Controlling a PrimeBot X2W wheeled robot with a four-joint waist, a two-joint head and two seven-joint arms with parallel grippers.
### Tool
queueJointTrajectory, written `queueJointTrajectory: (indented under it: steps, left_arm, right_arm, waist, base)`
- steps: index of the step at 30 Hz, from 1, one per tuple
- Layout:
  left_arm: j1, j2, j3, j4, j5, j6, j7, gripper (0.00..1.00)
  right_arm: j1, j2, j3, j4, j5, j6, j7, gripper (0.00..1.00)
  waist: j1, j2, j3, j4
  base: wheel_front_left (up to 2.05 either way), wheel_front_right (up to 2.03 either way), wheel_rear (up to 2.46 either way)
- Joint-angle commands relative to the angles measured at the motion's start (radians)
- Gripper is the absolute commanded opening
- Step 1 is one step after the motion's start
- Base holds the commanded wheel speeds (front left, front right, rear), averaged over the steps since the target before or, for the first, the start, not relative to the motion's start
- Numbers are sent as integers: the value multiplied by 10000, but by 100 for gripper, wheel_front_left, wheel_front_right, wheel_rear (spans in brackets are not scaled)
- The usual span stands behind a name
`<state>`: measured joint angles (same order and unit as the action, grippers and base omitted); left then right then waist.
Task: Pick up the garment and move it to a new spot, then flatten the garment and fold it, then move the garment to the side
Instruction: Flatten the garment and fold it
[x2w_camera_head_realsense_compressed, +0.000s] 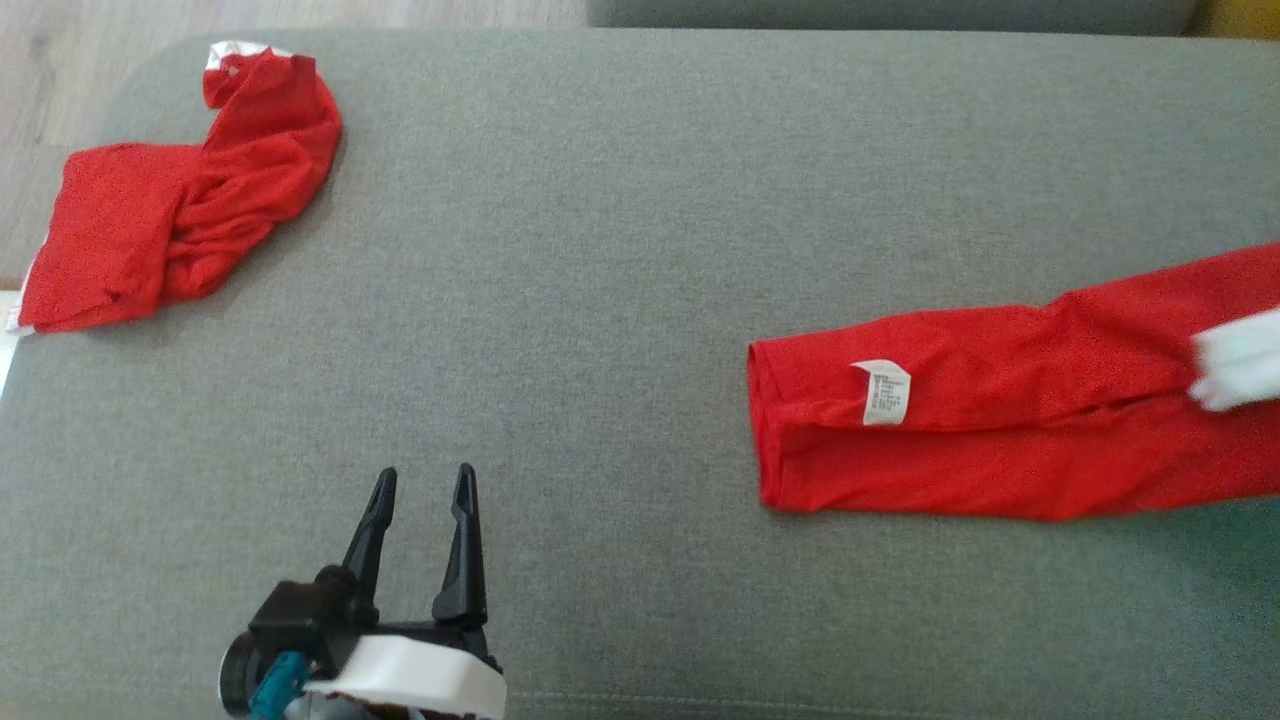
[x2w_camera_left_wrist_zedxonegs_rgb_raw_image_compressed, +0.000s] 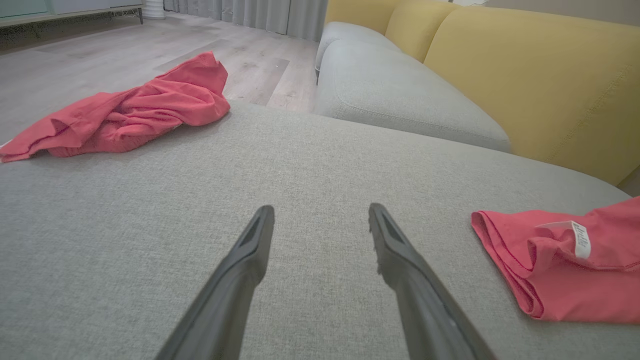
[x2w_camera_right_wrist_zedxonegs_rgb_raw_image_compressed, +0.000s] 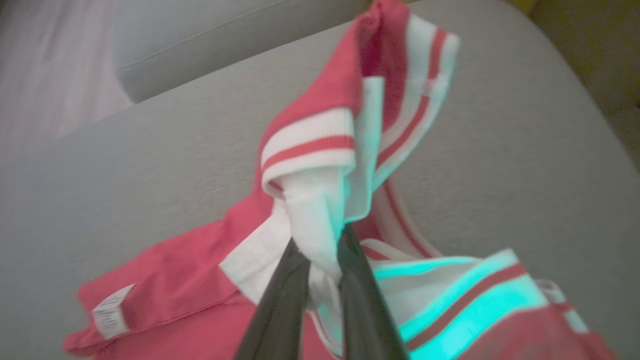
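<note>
The garment (x2w_camera_head_realsense_compressed: 1000, 430) is a red shirt with a white care label (x2w_camera_head_realsense_compressed: 885, 392), lying stretched out on the right of the grey cushion (x2w_camera_head_realsense_compressed: 600, 250). Its hem end also shows in the left wrist view (x2w_camera_left_wrist_zedxonegs_rgb_raw_image_compressed: 565, 270). In the right wrist view my right gripper (x2w_camera_right_wrist_zedxonegs_rgb_raw_image_compressed: 320, 242) is shut on the garment's white, red-striped collar (x2w_camera_right_wrist_zedxonegs_rgb_raw_image_compressed: 320, 165), which is bunched and raised above the cushion. A blurred white patch (x2w_camera_head_realsense_compressed: 1240, 360) of it sits at the head view's right edge. My left gripper (x2w_camera_head_realsense_compressed: 420, 485) (x2w_camera_left_wrist_zedxonegs_rgb_raw_image_compressed: 320, 210) stands open and holds nothing, low over the cushion, well left of the garment.
A second red garment (x2w_camera_head_realsense_compressed: 180, 220) (x2w_camera_left_wrist_zedxonegs_rgb_raw_image_compressed: 125, 115) lies crumpled at the cushion's far left corner. Behind the cushion are a grey sofa seat (x2w_camera_left_wrist_zedxonegs_rgb_raw_image_compressed: 400, 90) and its yellow backrest (x2w_camera_left_wrist_zedxonegs_rgb_raw_image_compressed: 525, 75). Wooden floor (x2w_camera_left_wrist_zedxonegs_rgb_raw_image_compressed: 100, 55) lies past the far left edge.
</note>
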<state>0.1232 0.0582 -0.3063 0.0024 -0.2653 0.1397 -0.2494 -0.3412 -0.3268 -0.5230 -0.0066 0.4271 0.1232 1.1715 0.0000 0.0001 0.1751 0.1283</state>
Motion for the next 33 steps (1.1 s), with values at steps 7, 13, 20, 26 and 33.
queueJointTrajectory:
  steps: [7,13,20,26,33]
  left_arm:
    - [-272,-77,228,-346,-184,107,-123,100]
    - [-811,-78,-214,-201,-300,182,-124,100]
    - [-942,-79,-470,101,-289,251,-124,100]
    - [-870,-79,-483,194,-292,279,-124,100]
    - [-826,-79,-613,294,-370,322,-124,100]
  right_arm:
    - [553,1818,2104,-2702,733,75,1409,0]
    - [832,2748,3900,-2135,794,75,204,0]
    - [706,2763,5563,-79,1752,75,-2136,0]
    - [418,2764,6279,878,1893,75,-3051,0]
    - [109,2765,6771,1634,2230,75,-4059,100]
  waist:
    - [0,-1,-58,-295]
    - [0,-1,203,-343]
    - [0,-1,169,-138]
    - [0,-1,62,-70]
    - [0,-1,-102,-57]
  base:
    - [0,0,0]
    - [0,0,0]
    - [0,0,0]
    - [0,0,0]
    - [0,0,0]
